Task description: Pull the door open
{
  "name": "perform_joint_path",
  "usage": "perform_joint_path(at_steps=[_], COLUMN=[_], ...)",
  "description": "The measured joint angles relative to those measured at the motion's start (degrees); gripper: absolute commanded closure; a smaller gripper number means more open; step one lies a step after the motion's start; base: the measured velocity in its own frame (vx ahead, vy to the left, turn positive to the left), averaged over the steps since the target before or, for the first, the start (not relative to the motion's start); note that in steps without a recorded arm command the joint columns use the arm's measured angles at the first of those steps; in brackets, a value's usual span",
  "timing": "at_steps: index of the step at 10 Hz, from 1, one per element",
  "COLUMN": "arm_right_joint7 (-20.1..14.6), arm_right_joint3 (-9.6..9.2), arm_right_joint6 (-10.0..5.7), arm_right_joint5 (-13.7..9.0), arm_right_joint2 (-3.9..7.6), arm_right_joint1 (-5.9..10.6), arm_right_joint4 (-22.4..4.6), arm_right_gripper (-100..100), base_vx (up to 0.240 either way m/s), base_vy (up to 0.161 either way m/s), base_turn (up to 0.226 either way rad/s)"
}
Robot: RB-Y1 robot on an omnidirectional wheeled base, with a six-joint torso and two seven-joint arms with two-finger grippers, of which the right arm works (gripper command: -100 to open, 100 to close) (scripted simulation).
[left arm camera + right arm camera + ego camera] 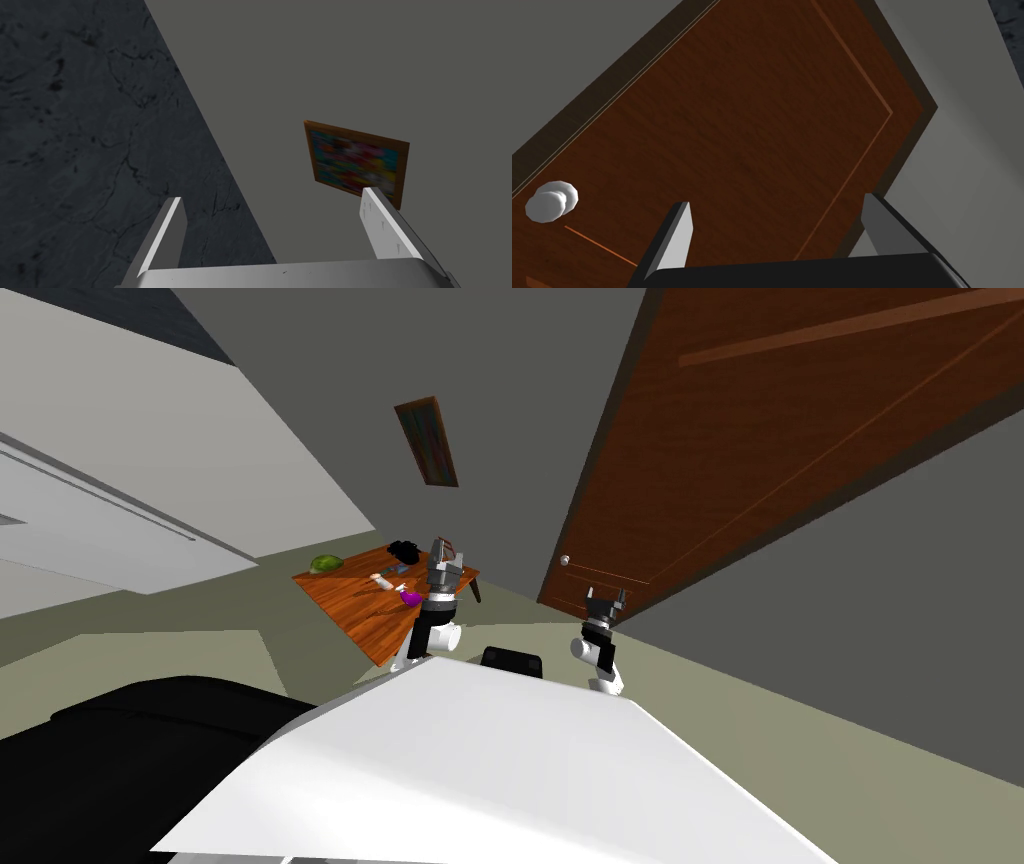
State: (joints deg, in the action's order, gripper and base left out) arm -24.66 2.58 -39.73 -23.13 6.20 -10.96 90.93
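A dark brown wooden door [790,438] stands in the grey wall ahead on the right, with a small white round knob [565,559] near its left edge. My right gripper [606,596] is held up in front of the door's lower part, open and empty. In the right wrist view the door [752,125] faces the gripper [774,220], and the knob [551,201] lies well off to the side of the fingers, apart from them. My left gripper [447,550] is raised over a table, open with nothing between its fingers [170,235].
A brown wooden table [375,598] with a green object [325,563], a black object [405,550] and a purple item [410,598] stands ahead on the left. A black couch [140,758] lies at my lower left. A framed picture [428,443] hangs on the grey wall.
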Motion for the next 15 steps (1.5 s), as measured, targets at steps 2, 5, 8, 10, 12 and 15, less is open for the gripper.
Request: perform_joint_path(at_steps=[2,5,8,10,12,15], arm_right_joint7=[-2.1,-5.6,-9.8,-12.7,-14.0,-17.8], arm_right_joint3=[-0.16,-0.14,-0.35,-0.51,-0.59,-0.7], arm_right_joint6=[-0.3,-1.23,-2.67,-3.51,-3.94,-4.86], arm_right_joint5=[-1.1,-3.1,-5.2,-6.7,-7.5,-9.6], arm_right_joint2=[0.05,0.26,0.44,0.72,0.44,0.64], arm_right_joint1=[0.32,2.37,4.54,5.15,6.25,7.8], arm_right_joint4=[-2.1,-7.1,-12.7,-16.0,-18.5,-23.0], arm_right_gripper=[-100,-100,-100,-100,-100,-100], base_vx=[0.054,0.086,0.095,0.082,0.052,0.075], base_vy=[-0.015,-0.026,-0.043,-0.022,-0.018,-0.038], base_turn=[0.05,0.112,0.103,0.07,0.086,0.08])
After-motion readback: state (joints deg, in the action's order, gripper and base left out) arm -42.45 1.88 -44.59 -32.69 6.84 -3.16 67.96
